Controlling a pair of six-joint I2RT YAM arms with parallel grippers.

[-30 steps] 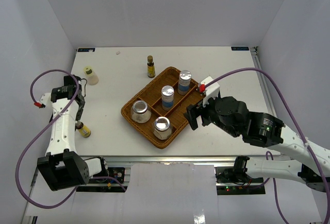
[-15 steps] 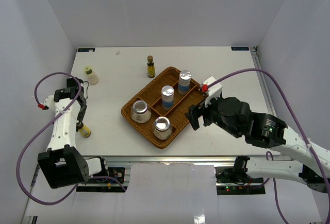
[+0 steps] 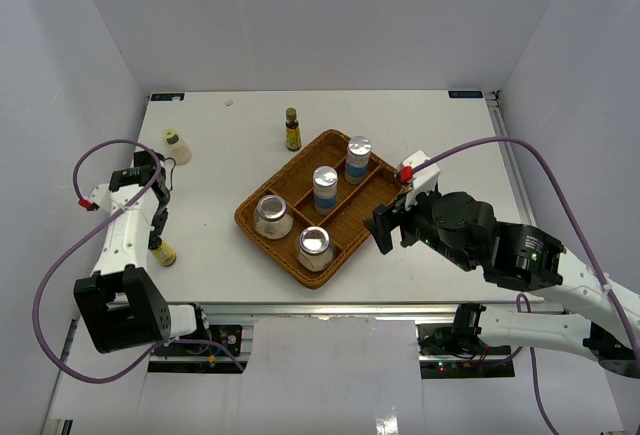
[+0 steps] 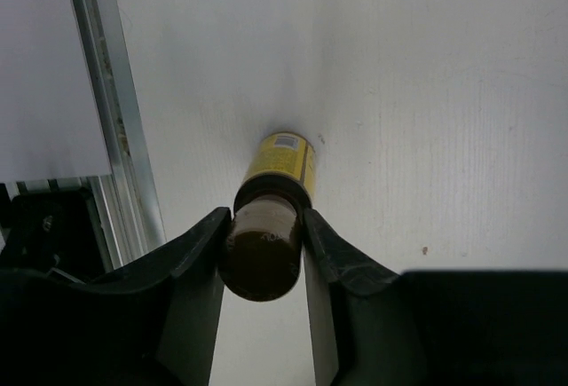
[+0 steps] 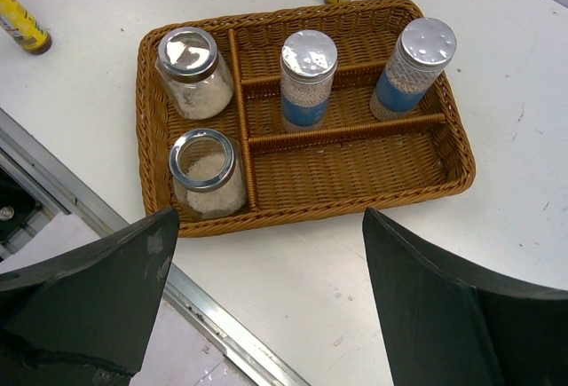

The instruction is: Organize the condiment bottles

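While R gripper [image 3: 382, 230] gapes empty nr tray [image 5: 302, 211], L gripper [image 4: 264, 226] clamps amber bottle [image 4: 280, 160].

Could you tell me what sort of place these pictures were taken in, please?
Most likely a robotics lab work cell rather than a kitchen: a white table boxed in by plain white panels, an aluminium rail along its near edge, and cabled robot arms beside a woven tray of condiment bottles.
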